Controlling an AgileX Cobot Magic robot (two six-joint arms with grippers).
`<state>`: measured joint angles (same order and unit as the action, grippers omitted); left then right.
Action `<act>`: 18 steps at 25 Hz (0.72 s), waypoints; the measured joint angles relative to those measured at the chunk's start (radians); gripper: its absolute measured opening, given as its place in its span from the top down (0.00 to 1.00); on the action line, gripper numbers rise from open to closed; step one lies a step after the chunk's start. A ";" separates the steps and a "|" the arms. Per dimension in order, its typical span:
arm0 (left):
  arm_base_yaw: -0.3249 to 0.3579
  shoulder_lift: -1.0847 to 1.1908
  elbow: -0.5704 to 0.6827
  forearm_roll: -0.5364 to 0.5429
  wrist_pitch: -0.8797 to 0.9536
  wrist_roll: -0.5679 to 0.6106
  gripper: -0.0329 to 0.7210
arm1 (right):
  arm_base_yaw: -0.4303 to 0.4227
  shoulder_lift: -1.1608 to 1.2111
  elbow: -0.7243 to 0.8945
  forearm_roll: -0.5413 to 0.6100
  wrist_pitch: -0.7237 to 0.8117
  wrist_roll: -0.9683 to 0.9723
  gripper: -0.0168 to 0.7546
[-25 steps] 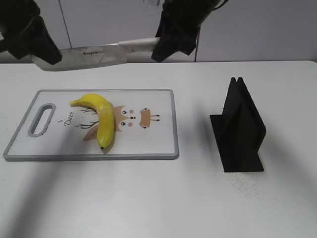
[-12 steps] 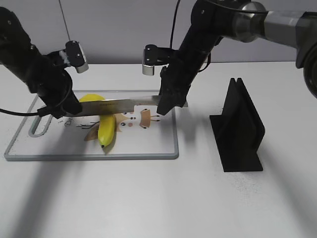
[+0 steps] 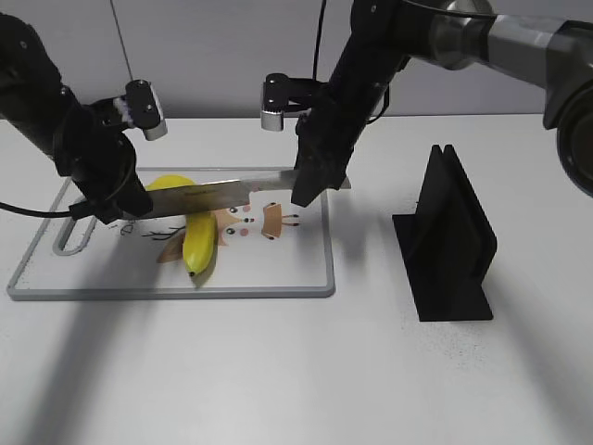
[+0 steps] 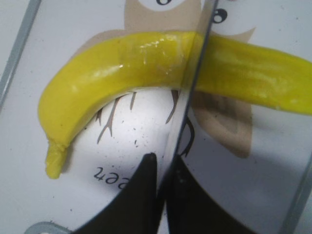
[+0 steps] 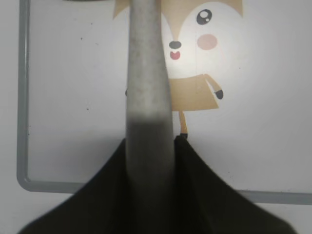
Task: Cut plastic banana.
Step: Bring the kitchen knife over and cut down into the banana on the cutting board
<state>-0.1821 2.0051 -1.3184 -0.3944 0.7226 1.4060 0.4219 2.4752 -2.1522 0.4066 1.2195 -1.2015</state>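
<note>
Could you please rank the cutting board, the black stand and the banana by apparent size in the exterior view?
1. White rectangular cutting board with grey rim, clearly largest.
2. Black upright stand.
3. Glossy yellow plastic banana, smallest, and partly hidden behind the steel knife blade, so its full length does not show.

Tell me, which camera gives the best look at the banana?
The left wrist view: the plastic banana fills it, knife blade crossing its middle. The exterior view shows it smaller, partly behind the blade. The right wrist view misses it.

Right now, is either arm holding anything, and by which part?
Both hold the knife: the right gripper clamps its handle end, the left gripper pinches the blade's tip end, above the plastic banana.
</note>
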 joint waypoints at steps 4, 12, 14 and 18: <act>-0.002 -0.006 -0.031 0.012 0.035 -0.017 0.92 | 0.006 0.011 -0.081 -0.038 0.015 0.018 0.74; -0.002 -0.110 -0.097 0.028 0.092 -0.019 0.92 | 0.007 -0.101 -0.112 -0.067 0.017 0.036 0.74; -0.002 -0.141 -0.101 0.027 0.114 -0.021 0.93 | 0.008 -0.129 -0.112 -0.067 0.018 0.042 0.74; -0.002 -0.190 -0.104 0.027 0.147 -0.028 0.93 | 0.010 -0.172 -0.110 -0.067 0.019 0.045 0.72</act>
<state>-0.1842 1.8149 -1.4225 -0.3675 0.8698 1.3778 0.4319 2.3037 -2.2622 0.3394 1.2388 -1.1563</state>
